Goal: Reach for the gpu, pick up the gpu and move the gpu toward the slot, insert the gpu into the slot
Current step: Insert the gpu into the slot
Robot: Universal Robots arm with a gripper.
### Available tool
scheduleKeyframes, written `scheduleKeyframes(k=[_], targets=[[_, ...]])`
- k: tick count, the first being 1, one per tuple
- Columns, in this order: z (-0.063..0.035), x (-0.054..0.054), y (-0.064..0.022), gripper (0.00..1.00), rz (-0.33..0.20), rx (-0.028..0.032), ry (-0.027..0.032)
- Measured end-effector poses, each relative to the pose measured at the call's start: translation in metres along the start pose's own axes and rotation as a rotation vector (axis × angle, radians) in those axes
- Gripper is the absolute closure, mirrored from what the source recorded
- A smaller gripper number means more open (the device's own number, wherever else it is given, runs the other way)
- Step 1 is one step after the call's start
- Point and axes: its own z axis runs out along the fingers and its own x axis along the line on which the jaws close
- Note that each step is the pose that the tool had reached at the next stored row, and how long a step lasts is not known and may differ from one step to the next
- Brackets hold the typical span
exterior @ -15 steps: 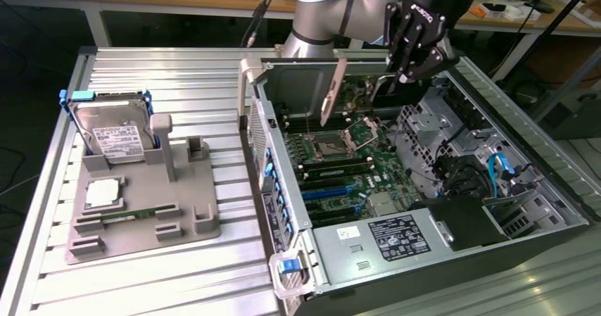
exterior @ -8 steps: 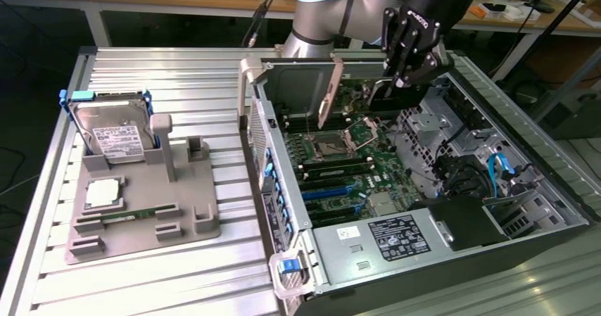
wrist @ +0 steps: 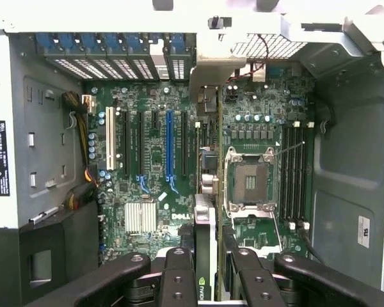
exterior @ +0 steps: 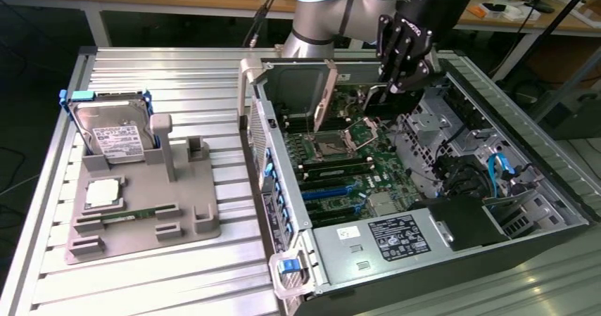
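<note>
Tool point(exterior: 393, 91) point(wrist: 210, 276): clenched on the gpu point(exterior: 383, 103) point(wrist: 205, 227), one finger against each face of the card.

Gpu: held edge-on over the open computer case point(exterior: 526, 154), which stands along the counter point(exterior: 188, 70) edge on the exterior view's right. In the exterior view the card hangs above the motherboard point(exterior: 376, 168) point(wrist: 147, 96), toward the far end of the case.

Slot point(exterior: 329, 189) point(wrist: 169, 144): the blue strip is bare along its whole length, with no card seated. In the wrist view the gpu lies parallel to the slot, offset to one side, between it and the processor socket point(exterior: 334, 145) point(wrist: 249, 182).

Elsewhere: a grey fixture point(exterior: 141, 221) near the counter edge on the exterior view's left carries a hard drive point(exterior: 111, 134) standing upright.
</note>
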Motion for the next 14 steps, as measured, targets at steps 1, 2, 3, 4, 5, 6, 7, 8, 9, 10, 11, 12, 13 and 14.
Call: scheduleKeyframes(k=[1,2,3,4,5,6,7,8,9,10,11,12,13,14], targets=[[0.0007,0.0,0.0002,0.73,0.001,0.0001,0.0],[0.001,0.001,0.0002,0.73,0.001,-0.0001,0.0002],[0.0017,0.002,0.0003,0.73,0.001,0.0,0.0001],[0.0028,0.003,0.0005,0.73,0.001,0.0001,-0.0001],[0.0037,0.004,0.0005,0.73,0.001,0.0,0.0002],[0.0047,0.006,0.0006,0.73,0.001,0.0,0.0001],[0.0058,0.007,0.0007,0.73,0.001,0.0,0.0001],[0.0069,0.009,0.0008,0.73,0.001,0.0,0.0],[0.0081,0.011,0.0009,0.73,0.001,0.0,0.0],[0.0093,0.012,0.001,0.73,0.001,0.0001,0.0],[0.0106,0.013,0.0011,0.73,0.001,0.0001,-0.0001],[0.0118,0.014,0.0013,0.73,0.001,0.0001,0.0],[0.0126,0.014,0.0014,0.73,0.001,0.0,0.0],[0.0135,0.015,0.0014,0.73,0.001,0.0,0.0]])
